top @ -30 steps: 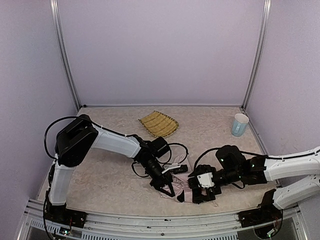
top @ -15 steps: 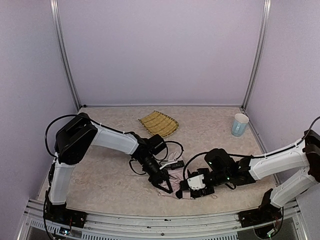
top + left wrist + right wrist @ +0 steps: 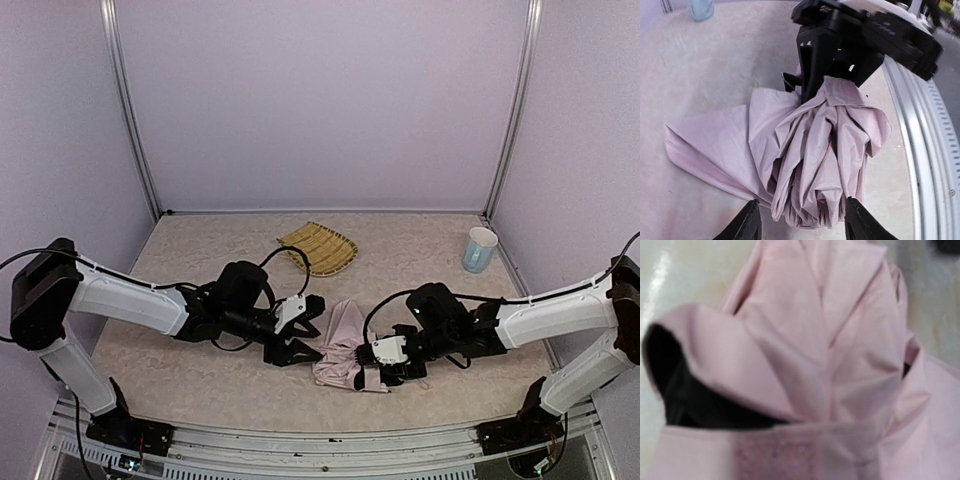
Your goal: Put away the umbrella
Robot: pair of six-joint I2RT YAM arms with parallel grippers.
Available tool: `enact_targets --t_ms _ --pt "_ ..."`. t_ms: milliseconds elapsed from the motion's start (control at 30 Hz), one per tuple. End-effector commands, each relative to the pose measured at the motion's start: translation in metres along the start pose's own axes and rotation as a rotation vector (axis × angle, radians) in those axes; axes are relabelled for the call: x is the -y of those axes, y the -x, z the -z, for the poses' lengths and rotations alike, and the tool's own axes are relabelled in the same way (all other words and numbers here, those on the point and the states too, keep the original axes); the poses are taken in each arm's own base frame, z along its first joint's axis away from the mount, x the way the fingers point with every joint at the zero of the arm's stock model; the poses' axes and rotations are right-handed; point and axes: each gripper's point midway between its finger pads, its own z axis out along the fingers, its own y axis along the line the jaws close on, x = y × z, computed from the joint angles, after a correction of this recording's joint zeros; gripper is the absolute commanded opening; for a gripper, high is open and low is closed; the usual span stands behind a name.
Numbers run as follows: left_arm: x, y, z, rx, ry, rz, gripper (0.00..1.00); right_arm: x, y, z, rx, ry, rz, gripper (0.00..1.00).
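Left gripper (image 3: 311, 332) standing open, fingers flanking near end of umbrella (image 3: 340, 335), not clamping. Right gripper (image 3: 368, 362) pinching bunched fabric at far end. Umbrella lying collapsed on table (image 3: 200, 380) between grippers, long axis running gripper to gripper.

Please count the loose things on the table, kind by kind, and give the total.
umbrella: 1
tray: 1
cup: 1
Total: 3
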Motion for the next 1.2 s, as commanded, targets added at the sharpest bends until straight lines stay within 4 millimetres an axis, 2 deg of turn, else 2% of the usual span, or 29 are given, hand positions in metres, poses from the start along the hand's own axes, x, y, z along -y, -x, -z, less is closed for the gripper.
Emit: enact_targets --t_ms 0,100,267,333,367,433,700,800,933,1100,1167 --pt "0.005 0.023 0.001 0.02 0.243 -0.391 0.55 -0.022 -0.009 0.001 -0.021 0.176 -0.154 0.29" --pt "0.014 0.009 -0.013 -0.09 0.282 -0.521 0.6 -0.021 -0.008 0.0 -0.021 0.245 -0.223 0.29" --pt "-0.007 -0.005 -0.039 -0.213 0.321 -0.567 0.64 -0.016 -0.017 -0.007 -0.056 0.262 -0.259 0.29" --pt "-0.017 -0.01 -0.05 -0.263 0.321 -0.543 0.65 -0.01 -0.018 -0.009 -0.054 0.252 -0.267 0.28" --pt "-0.023 -0.019 -0.056 -0.299 0.328 -0.521 0.65 -0.005 -0.017 -0.008 -0.044 0.244 -0.271 0.28" --pt "-0.031 -0.028 -0.059 -0.334 0.345 -0.495 0.66 0.0 -0.012 -0.007 -0.015 0.231 -0.268 0.28" --pt "-0.035 -0.078 -0.068 -0.452 0.196 -0.301 0.66 0.031 0.002 0.0 0.088 0.131 -0.239 0.28" --pt "-0.037 -0.091 -0.074 -0.494 0.144 -0.228 0.64 0.04 0.007 0.004 0.133 0.078 -0.213 0.31" --pt "-0.037 -0.109 -0.083 -0.547 0.088 -0.149 0.53 0.04 0.012 0.011 0.178 0.036 -0.164 0.41" --pt "-0.039 -0.126 -0.082 -0.578 0.073 -0.068 0.24 0.049 0.009 0.023 0.153 -0.052 -0.146 0.66" --pt "-0.04 -0.13 -0.08 -0.583 0.07 -0.035 0.14 0.052 0.007 0.029 0.139 -0.081 -0.141 0.73"
